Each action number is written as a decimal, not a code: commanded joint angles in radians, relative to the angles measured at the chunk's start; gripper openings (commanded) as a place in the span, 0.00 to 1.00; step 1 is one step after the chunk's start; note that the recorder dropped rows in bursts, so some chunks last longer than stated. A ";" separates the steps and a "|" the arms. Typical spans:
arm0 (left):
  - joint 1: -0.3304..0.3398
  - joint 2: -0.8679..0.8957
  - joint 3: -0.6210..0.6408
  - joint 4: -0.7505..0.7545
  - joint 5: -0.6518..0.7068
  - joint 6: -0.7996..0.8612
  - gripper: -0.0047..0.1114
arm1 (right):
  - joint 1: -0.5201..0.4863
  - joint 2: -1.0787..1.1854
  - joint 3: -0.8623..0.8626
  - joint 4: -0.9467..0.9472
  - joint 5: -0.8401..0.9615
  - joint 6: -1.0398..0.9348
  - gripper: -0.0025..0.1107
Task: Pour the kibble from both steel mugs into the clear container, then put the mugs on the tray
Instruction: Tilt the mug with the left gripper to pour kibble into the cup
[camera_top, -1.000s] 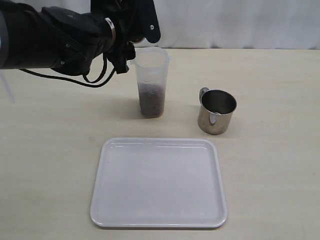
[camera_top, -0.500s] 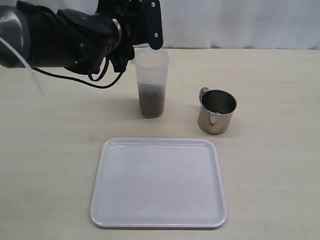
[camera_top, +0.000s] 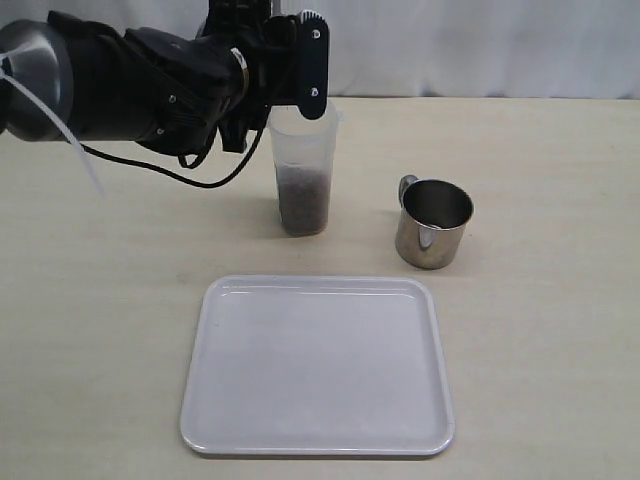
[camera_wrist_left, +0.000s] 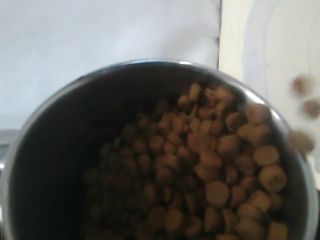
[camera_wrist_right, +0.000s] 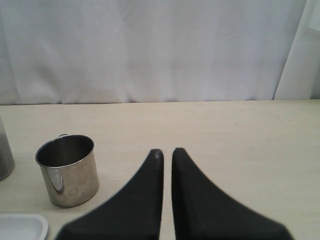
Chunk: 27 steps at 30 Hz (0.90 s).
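My left gripper (camera_top: 296, 62) is shut on a steel mug, tipped over the rim of the clear container (camera_top: 303, 150); in the exterior view the black gripper hides that mug. The left wrist view looks into this mug (camera_wrist_left: 45, 125): kibble (camera_wrist_left: 215, 165) is piled toward its lower lip and a few pellets (camera_wrist_left: 302, 90) are falling past it. The container holds brown kibble (camera_top: 303, 202) in its lower part. A second steel mug (camera_top: 433, 222) stands upright to the right, also in the right wrist view (camera_wrist_right: 68, 170). My right gripper (camera_wrist_right: 166, 151) is shut on nothing, well away from that mug.
The white tray (camera_top: 318, 365) lies flat in front of the container and the mug, its corner (camera_wrist_right: 22, 225) showing in the right wrist view. Black cables hang from the left arm (camera_top: 110, 85). A white curtain backs the table.
The left arm has moved slightly over the container and rolled further, tipping its mug more. Kibble now spills out. The second mug and tray have not moved.
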<state>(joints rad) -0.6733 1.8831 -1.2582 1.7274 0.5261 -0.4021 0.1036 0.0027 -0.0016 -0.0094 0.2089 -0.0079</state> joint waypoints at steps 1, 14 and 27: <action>-0.003 -0.002 -0.031 0.017 0.015 0.008 0.04 | 0.003 -0.003 0.002 0.002 0.001 0.001 0.06; -0.003 0.034 -0.060 0.017 0.048 0.077 0.04 | 0.003 -0.003 0.002 0.002 0.001 0.001 0.06; -0.037 0.039 -0.072 0.017 0.112 0.207 0.04 | 0.003 -0.003 0.002 0.002 0.001 0.001 0.06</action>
<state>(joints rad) -0.7012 1.9241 -1.3159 1.7274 0.6042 -0.2135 0.1036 0.0027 -0.0016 -0.0094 0.2089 -0.0079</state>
